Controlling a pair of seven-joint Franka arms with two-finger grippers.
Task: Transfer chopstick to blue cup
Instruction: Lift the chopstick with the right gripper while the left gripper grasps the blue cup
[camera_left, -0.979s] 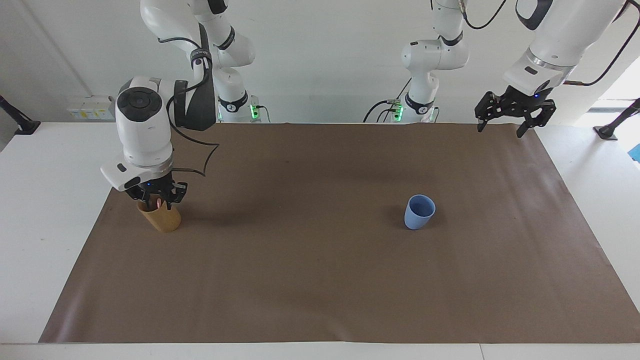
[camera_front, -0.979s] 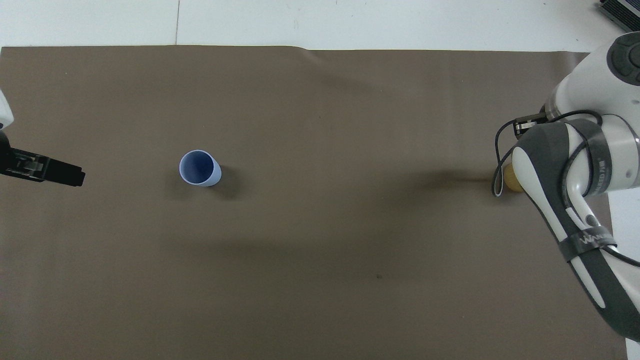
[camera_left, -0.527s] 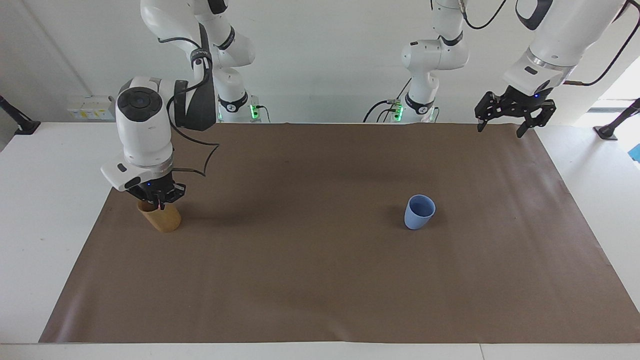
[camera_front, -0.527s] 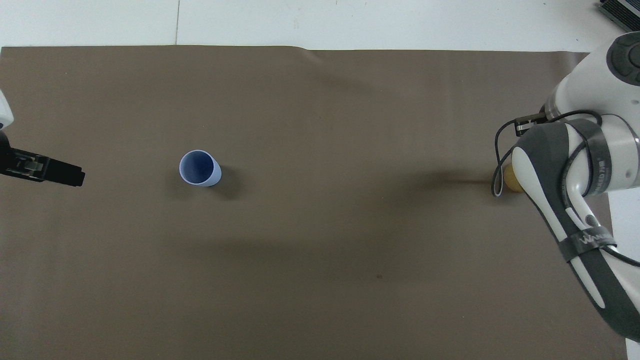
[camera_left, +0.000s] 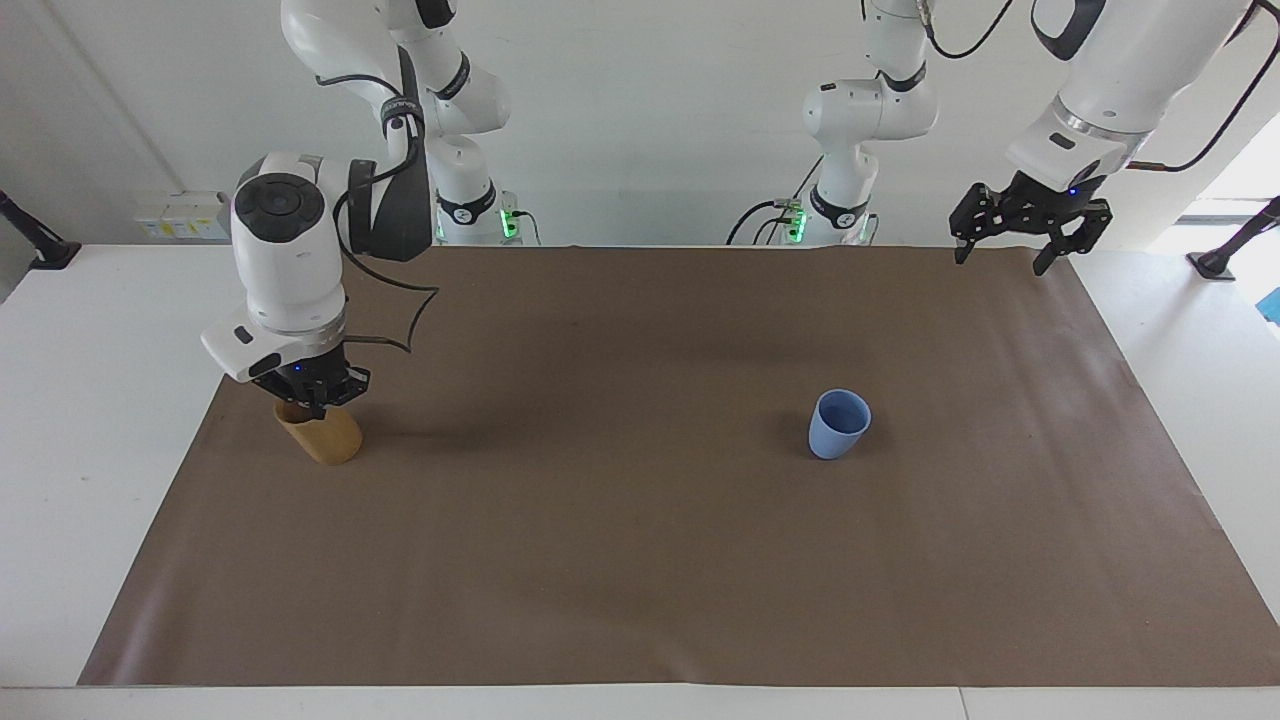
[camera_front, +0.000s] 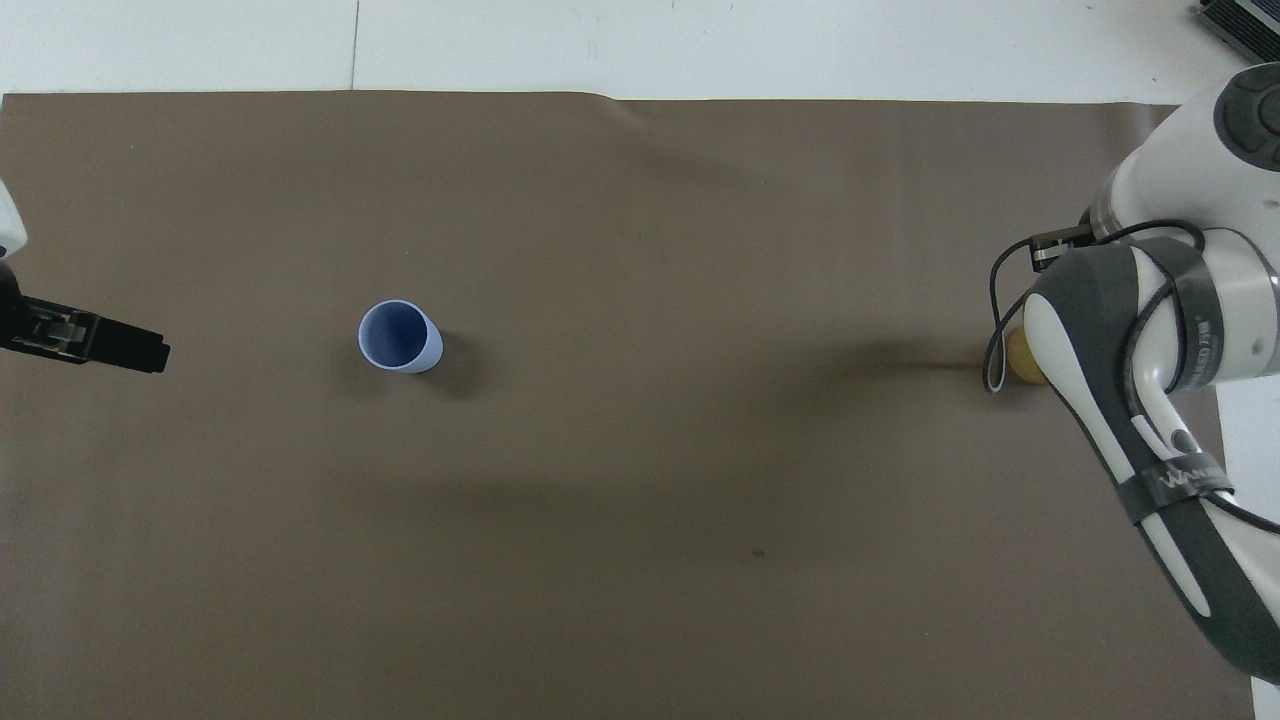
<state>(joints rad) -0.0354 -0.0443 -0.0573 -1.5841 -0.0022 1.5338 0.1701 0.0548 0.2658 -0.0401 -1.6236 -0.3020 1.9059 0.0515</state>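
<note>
Right claw: you have it above the mouth of the tan cup, clenched; its fingertips meet well above the rim.
Chopstick: not visible now. The claw covers the cup's mouth, so you cannot confirm from these views that the stick sits between the fingertips. By judgement it stands in the tan cup, directly under the claw.
Tan cup: upright near the mat's edge at the right arm's end of the counter; in the overhead view only a sliver shows beside the right arm.
Key relation: if the stick stands in the cup, its long axis runs roughly vertical, in line with the claw's approach. The move you face is then a straight lift until the stick clears the rim, and a carry along the counter toward the left arm's end.
Blue cup: upright, mouth open, well apart from the tan cup, toward the left arm's end of the mat.
Left claw: released, waiting in the air over the mat's corner at the left arm's base.
Nearer arm: right.
</note>
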